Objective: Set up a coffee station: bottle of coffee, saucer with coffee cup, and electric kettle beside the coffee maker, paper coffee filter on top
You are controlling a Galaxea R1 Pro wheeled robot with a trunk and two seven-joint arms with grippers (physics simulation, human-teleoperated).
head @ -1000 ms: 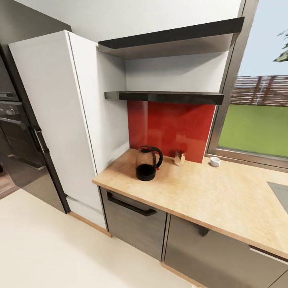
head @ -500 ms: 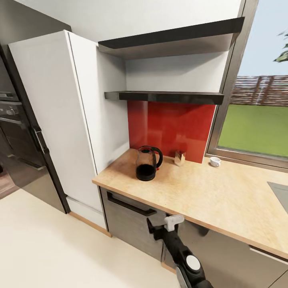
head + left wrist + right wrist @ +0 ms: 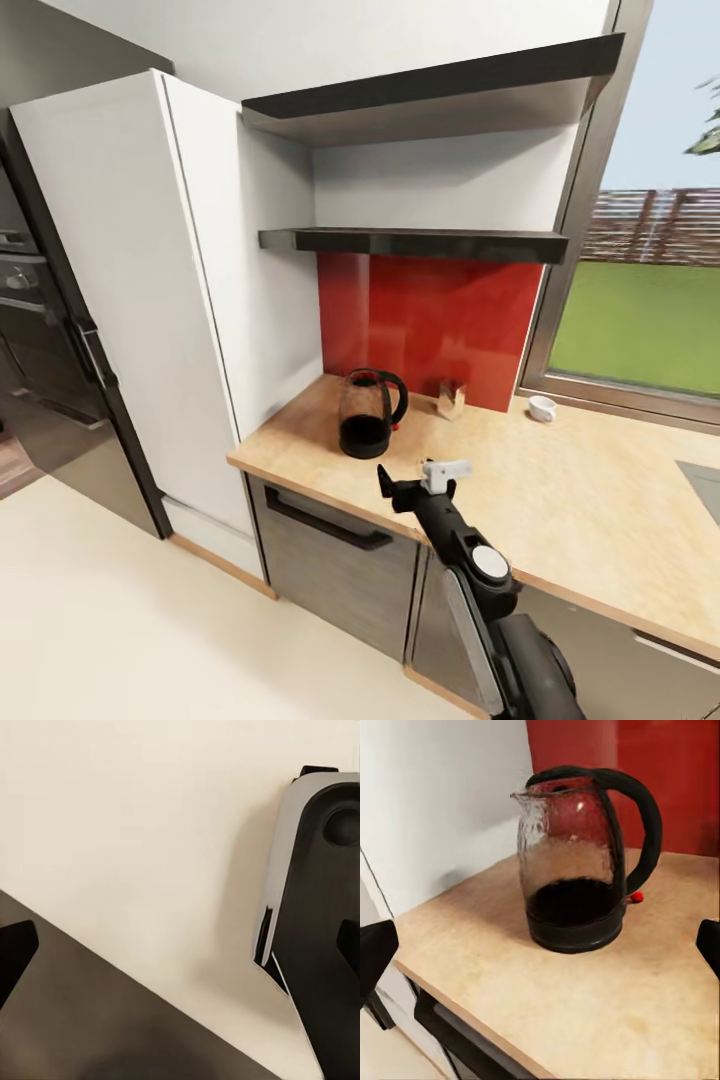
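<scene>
Your right gripper (image 3: 418, 484) hangs over the front edge of the kitchen countertop (image 3: 560, 500), jaws spread wide and holding nothing. In the right wrist view the two fingertips sit at the far edges of the picture with open space between them.

The electric kettle (image 3: 368, 412) stands upright on that countertop, straight ahead of the open jaws and somewhat beyond them, not yet between the fingers. The right wrist view shows the electric kettle (image 3: 582, 862) centred along the jaw line, so the approach direction looks sound. Its long axis is vertical. Its black handle (image 3: 636, 817) faces the red backsplash (image 3: 430, 320), on the side of the body away from the white tall cabinet (image 3: 130, 300). In my judgement the coming move turns on that: you must decide whether the jaws close across the handle or across the glass body, and the handle lies off to one side of the present line.

The right arm is plainly the nearer one. The left wrist view looks down at pale floor and part of the robot's own body; the left fingertips (image 3: 16, 949) sit at the picture's edges, so those jaws also read as open and empty.

The coffee cup (image 3: 541, 407) sits well beyond the jaws near the window. A small shiny object (image 3: 451, 397) by the backsplash is too small to identify.
</scene>
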